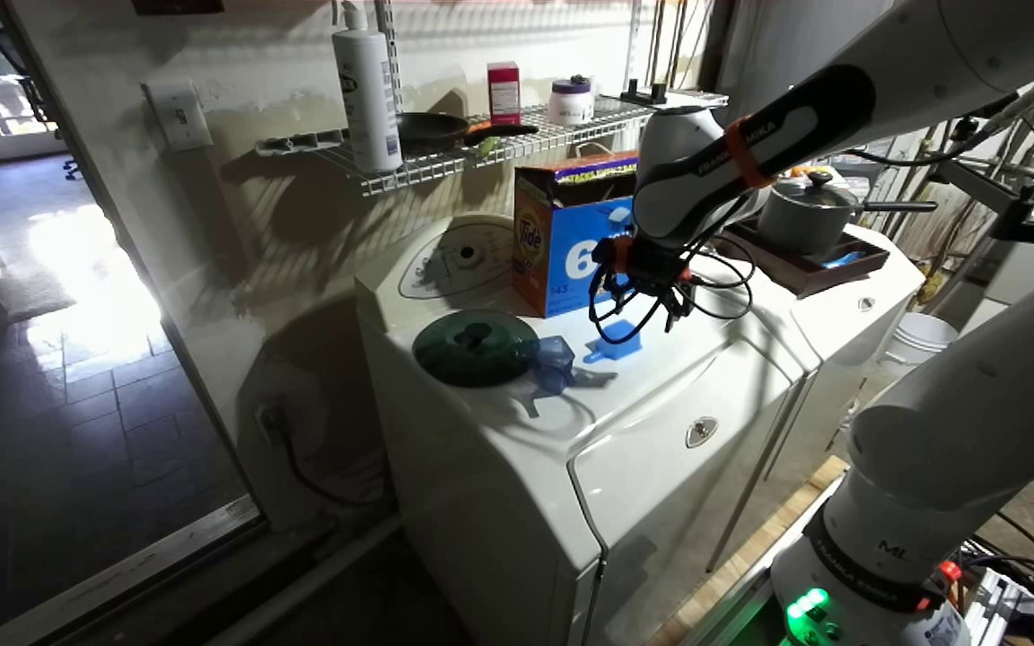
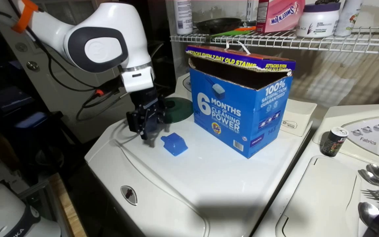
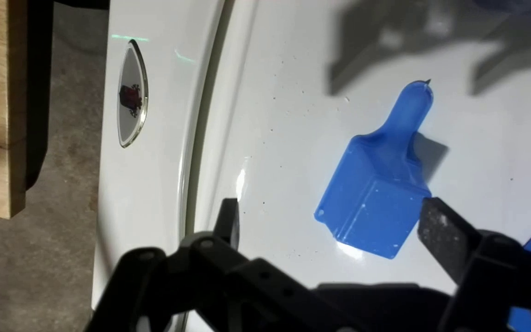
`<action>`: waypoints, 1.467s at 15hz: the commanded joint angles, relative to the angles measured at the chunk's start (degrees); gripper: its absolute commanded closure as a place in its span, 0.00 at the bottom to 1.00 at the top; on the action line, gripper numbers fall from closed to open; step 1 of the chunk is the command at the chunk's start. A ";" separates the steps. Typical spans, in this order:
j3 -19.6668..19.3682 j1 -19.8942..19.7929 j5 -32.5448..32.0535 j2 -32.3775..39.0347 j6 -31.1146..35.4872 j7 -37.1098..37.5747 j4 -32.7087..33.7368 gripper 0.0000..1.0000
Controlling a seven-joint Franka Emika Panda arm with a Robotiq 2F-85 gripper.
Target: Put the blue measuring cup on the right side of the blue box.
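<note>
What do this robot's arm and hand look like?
The arm is smooth white with rounded segments and dark panels, its FRANKA EMIKA lettering partly covered by an orange band. Loose black cables hang near the end. The gripper is black, with two jointed fingers, one showing pale flecks.

Cannot see the Tide carton (image 1: 571, 233) whole behind the Franka arm (image 1: 705, 175) in an exterior view, nor spoons (image 2: 376, 171) whole at the right edge.

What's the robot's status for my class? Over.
Black two-fingered gripper open, empty. Blue plastic measuring cup on white machine top, in front of upright blue cardboard box. Translucent blue container nearby, possible snag.
</note>
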 commanded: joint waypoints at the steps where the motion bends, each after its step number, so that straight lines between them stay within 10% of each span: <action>1: -0.67 -0.39 -1.23 5.55 2.76 3.02 2.45 0.00; 15: -4.21 1.65 -0.38 14.98 9.82 6.32 7.26 0.01; 22: -5.58 2.48 -0.72 17.12 8.40 5.90 8.82 0.37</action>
